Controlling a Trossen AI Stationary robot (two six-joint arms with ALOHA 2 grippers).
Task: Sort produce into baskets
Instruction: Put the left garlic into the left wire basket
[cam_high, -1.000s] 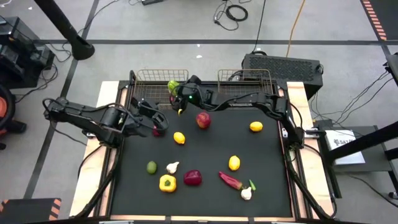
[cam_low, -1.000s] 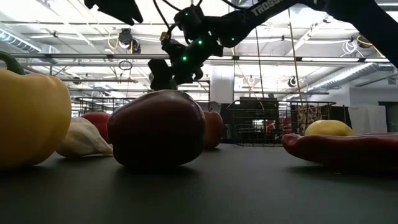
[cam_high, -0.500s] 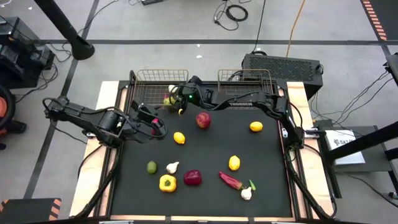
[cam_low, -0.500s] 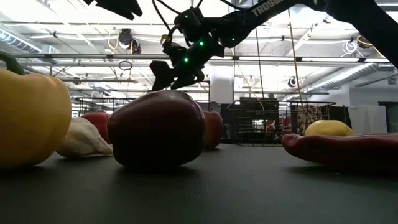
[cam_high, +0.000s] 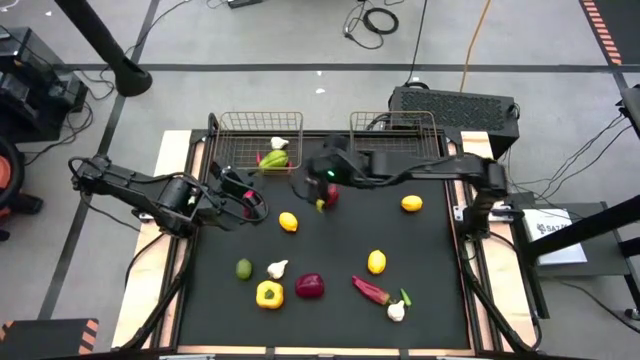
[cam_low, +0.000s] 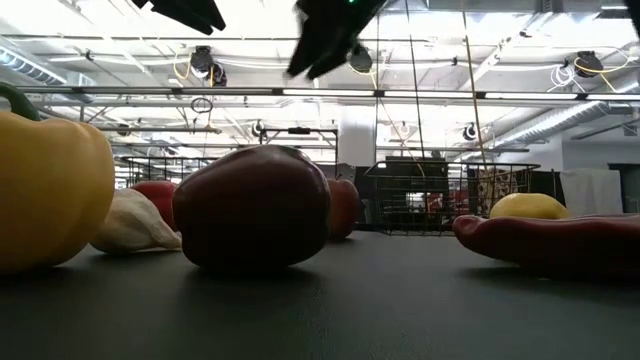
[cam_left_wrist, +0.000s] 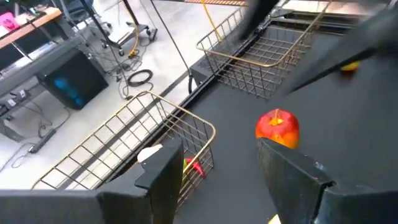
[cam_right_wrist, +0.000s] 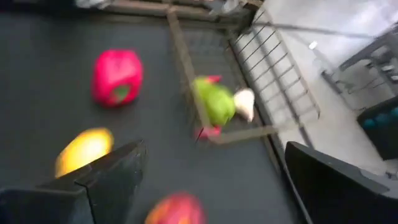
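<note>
The left basket (cam_high: 236, 128) holds a green pepper (cam_high: 274, 158), a white garlic (cam_high: 279, 143) and a red piece; the pepper (cam_right_wrist: 214, 102) lies against the basket's near wall. The right basket (cam_high: 394, 126) stands beside it at the far edge. My right gripper (cam_high: 308, 186) hangs open and empty, high over the mat beside a red apple (cam_high: 328, 194). My left gripper (cam_left_wrist: 217, 162) is open near the left edge, over a red pepper (cam_right_wrist: 117, 76). More produce lies on the mat.
On the black mat lie lemons (cam_high: 288, 222) (cam_high: 411, 204) (cam_high: 376, 262), a lime (cam_high: 244, 268), garlics (cam_high: 277, 268) (cam_high: 396, 311), a yellow pepper (cam_high: 269, 294), a purple onion (cam_high: 310, 286) and a red chilli (cam_high: 370, 290). Bare mat shows at the centre right.
My right gripper has drawn back from over the left basket, toward the table's right and near side, and has risen. The green pepper that was at its fingers a second ago has dropped and now lies in the left basket.
</note>
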